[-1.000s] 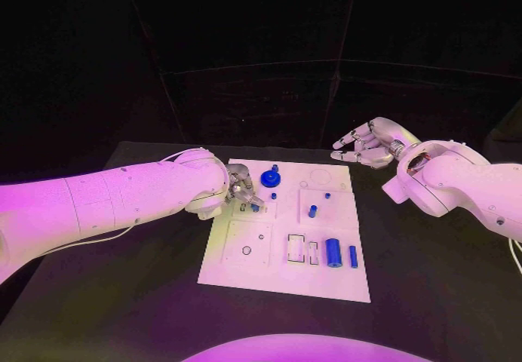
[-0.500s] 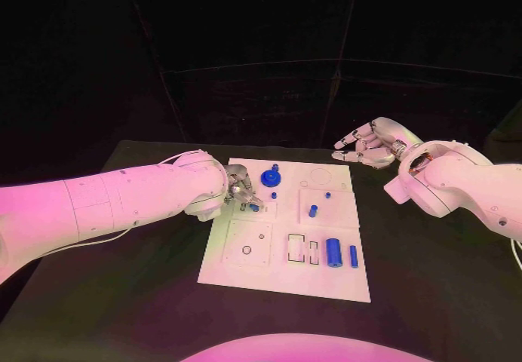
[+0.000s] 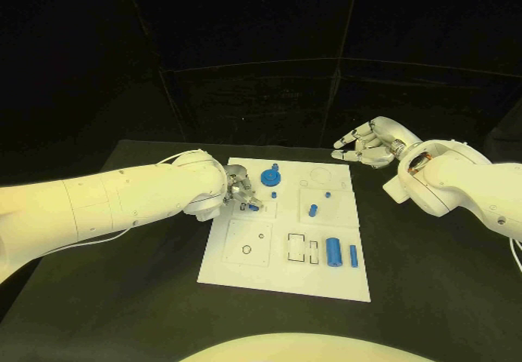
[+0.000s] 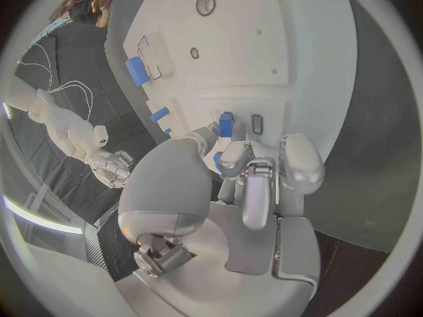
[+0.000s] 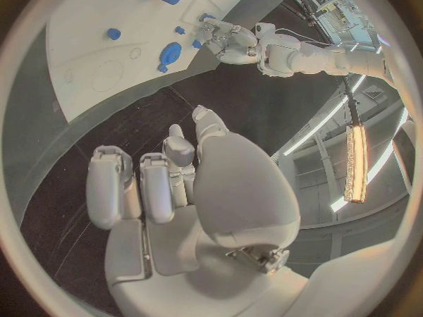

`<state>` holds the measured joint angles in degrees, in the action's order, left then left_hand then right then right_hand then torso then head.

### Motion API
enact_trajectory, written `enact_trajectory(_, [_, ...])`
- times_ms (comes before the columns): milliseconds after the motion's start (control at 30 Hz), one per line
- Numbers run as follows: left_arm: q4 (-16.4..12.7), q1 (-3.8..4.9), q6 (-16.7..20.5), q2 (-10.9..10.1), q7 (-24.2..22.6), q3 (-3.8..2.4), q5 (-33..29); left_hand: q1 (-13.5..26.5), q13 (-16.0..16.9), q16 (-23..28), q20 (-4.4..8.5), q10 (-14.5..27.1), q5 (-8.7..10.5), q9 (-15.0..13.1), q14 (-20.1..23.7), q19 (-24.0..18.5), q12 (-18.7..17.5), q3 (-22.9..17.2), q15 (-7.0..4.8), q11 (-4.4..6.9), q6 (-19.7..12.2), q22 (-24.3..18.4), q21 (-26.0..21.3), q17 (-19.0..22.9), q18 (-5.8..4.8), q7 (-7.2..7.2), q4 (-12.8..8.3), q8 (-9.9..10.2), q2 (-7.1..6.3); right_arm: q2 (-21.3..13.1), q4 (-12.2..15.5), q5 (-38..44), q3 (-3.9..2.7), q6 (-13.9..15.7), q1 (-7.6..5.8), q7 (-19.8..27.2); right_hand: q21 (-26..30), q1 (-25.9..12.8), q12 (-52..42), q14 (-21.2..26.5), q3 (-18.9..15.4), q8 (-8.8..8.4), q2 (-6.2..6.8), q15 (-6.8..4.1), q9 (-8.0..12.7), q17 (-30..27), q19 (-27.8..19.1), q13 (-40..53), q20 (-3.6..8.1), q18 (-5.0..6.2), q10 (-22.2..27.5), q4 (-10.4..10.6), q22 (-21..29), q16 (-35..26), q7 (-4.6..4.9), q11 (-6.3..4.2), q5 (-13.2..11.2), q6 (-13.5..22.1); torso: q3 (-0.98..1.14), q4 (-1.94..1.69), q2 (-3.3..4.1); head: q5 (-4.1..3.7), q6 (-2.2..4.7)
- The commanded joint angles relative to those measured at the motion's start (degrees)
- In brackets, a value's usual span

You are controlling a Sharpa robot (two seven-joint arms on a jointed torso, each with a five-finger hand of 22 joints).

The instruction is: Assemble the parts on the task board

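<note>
The white task board (image 3: 285,280) lies in the middle of the black table. My left hand (image 3: 239,190) hovers low over its back left part, pinching a small blue part (image 3: 253,207) between thumb and a finger; the same part (image 4: 225,125) pokes out past the fingertips (image 4: 235,155) in the left wrist view. My right hand (image 3: 368,147) hangs above the table beyond the board's back right corner, its fingers loosely bent, apart and holding nothing; the right wrist view shows this hand (image 5: 168,183) as well.
On the board stand a round blue knob (image 3: 270,179), a blue peg (image 3: 312,211), a thick blue cylinder (image 3: 334,253) and a thin blue bar (image 3: 354,256). Rectangular slots (image 3: 296,247) and a round hole (image 3: 247,250) lie in the near half.
My left hand has shifted slightly over the board's back left part, still with the blue part. The right hand has stayed where it was.
</note>
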<state>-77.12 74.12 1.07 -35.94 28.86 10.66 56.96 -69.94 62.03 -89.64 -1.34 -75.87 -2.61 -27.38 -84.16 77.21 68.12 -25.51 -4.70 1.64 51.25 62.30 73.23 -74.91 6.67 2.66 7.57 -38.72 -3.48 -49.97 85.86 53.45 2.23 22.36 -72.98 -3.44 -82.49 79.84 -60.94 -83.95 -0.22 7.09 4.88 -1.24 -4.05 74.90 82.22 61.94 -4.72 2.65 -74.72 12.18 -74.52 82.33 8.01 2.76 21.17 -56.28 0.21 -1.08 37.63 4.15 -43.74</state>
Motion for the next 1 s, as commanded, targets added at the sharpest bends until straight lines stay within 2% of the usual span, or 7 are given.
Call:
enact_trajectory(33, [0.16, 0.02, -1.83, 0.16, 0.22, 0.02, 0.41, 0.27, -0.08, -0.36, -0.07, -0.32, -0.15, -0.08, -5.84, 0.28, 0.06, -8.26, -0.25, 0.05, -0.05, 0.05, 0.11, -15.09, -1.04, -0.20, -8.01, -0.18, 0.25, 0.08, 0.07, 0.16, -0.04, -0.21, -0.12, 0.41, 0.32, 0.03, 0.24, -3.24, -0.35, 0.13, -0.40, -0.28, 0.09, 1.24, -0.43, -0.05, 0.06, 0.79, 0.37, 0.00, 0.03, -0.32, -0.12, 0.02, -0.20, 0.34, 0.07, -0.07, 0.00, -0.09, -0.01])
enact_trajectory(267, [0.69, -0.02, -1.99, 0.82, 0.24, 0.03, 0.40, 0.37, -0.18, -0.36, -0.07, -0.28, -0.15, -0.11, -5.84, 0.29, -0.03, -8.39, -0.25, 0.04, -0.06, 0.08, 0.12, -15.09, -1.05, -0.19, -8.02, -0.22, 0.18, 0.16, 0.08, 0.16, -0.04, -0.20, -0.12, 0.46, 0.32, 0.03, 0.24, -3.24, -0.35, 0.13, -0.40, -0.28, 0.09, 1.24, -0.43, -0.05, 0.06, 0.79, 0.37, 0.00, 0.03, -0.32, -0.12, 0.02, -0.20, 0.34, 0.01, 0.01, 0.10, -0.18, -0.06])
enact_trajectory(533, [0.98, -0.04, -2.22, 1.12, 0.24, 0.03, 0.40, 0.80, -0.20, -0.36, -0.08, -0.32, -0.14, -0.19, -5.84, 0.31, -0.03, -8.67, -0.23, 0.02, -0.02, 0.15, 0.14, -15.09, -1.06, -0.19, -7.97, -0.34, -0.02, 0.18, 0.12, 0.16, -0.04, -0.22, -0.12, 0.48, 0.32, 0.03, 0.24, -3.24, -0.35, 0.13, -0.40, -0.28, 0.09, 1.24, -0.43, -0.05, 0.06, 0.79, 0.37, 0.00, 0.03, -0.32, -0.12, 0.02, -0.20, 0.34, 0.05, -0.09, 0.03, -0.23, -0.18])
enact_trajectory(700, [1.34, -0.04, -3.69, 1.42, 0.24, 0.03, 0.39, 2.14, 0.00, -0.36, -0.08, -0.58, -0.13, -0.38, -5.84, 0.43, 0.20, -8.57, -0.27, 0.12, 0.49, 0.41, 0.27, -15.09, -1.10, -0.38, -7.51, -0.75, -0.61, 0.21, 0.14, 0.16, -0.04, -0.25, -0.12, 0.52, 0.34, 0.04, 0.25, -3.23, -0.39, 0.15, -0.45, -0.28, 0.09, 1.20, -0.44, -0.07, 0.06, 0.79, 0.37, 0.00, 0.06, -0.35, -0.12, 0.01, -0.32, 0.34, -0.01, 0.03, 0.04, -0.06, -0.24])
enact_trajectory(833, [1.69, -0.04, -4.93, 1.70, 0.27, 0.03, 0.39, 3.13, 0.10, -0.36, -0.04, -0.72, -0.12, -0.50, -5.84, 0.52, 0.33, -8.31, -0.34, 0.21, 0.86, 0.59, 0.37, -15.09, -1.12, -0.51, -7.04, -1.02, -0.88, 0.22, 0.16, 0.16, -0.04, -0.30, -0.12, 0.50, 0.34, 0.04, 0.25, -3.23, -0.39, 0.15, -0.45, -0.28, 0.09, 1.20, -0.44, -0.07, 0.06, 0.79, 0.37, 0.00, 0.06, -0.35, -0.12, 0.01, -0.32, 0.34, 0.02, 0.18, 0.00, 0.00, -0.27])
enact_trajectory(1000, [1.96, -0.04, -5.66, 1.88, 0.29, 0.03, 0.38, 4.93, 0.43, -0.36, 0.06, -1.00, -0.13, -0.66, -5.84, 0.65, 0.66, -7.59, -0.49, 0.41, 1.35, 0.86, 0.50, -15.09, -1.15, -0.76, -6.12, -1.35, -1.21, 0.22, 0.16, 0.16, -0.04, -0.42, -0.12, 0.42, 0.34, 0.04, 0.25, -3.23, -0.39, 0.15, -0.45, -0.28, 0.09, 1.20, -0.44, -0.07, 0.06, 0.79, 0.37, 0.00, 0.06, -0.35, -0.12, 0.01, -0.32, 0.34, -0.02, 0.15, 0.02, -0.08, -0.32])
